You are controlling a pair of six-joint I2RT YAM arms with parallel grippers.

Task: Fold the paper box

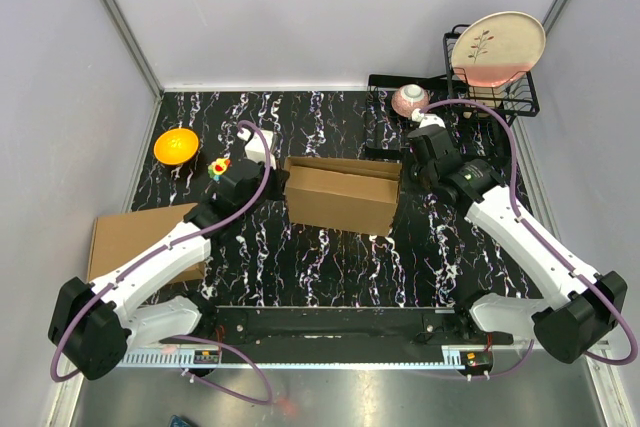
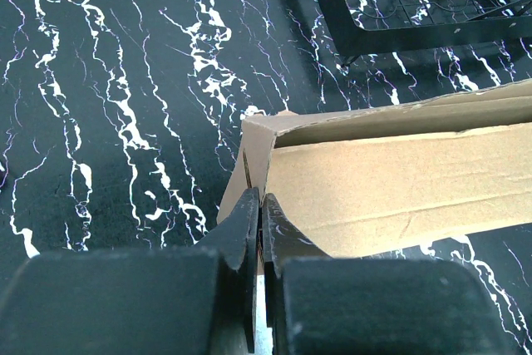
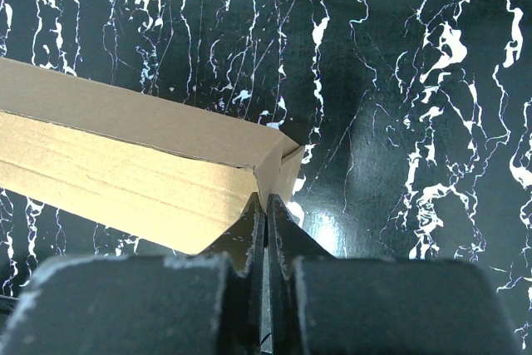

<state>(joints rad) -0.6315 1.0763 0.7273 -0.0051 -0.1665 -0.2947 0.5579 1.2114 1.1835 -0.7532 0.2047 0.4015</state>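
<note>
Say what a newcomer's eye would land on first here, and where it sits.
The brown paper box at the middle of the black marbled table, with the left gripper and right gripper closed at its two ends. After that, the orange bowl at far left and the big plate propped in the rack at far right.

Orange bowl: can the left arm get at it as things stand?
Not yet, probably: the left end effector is shut on one end of the box. Once it lets go, the orange bowl looks within reach; only a small toy lies near the path.
</note>
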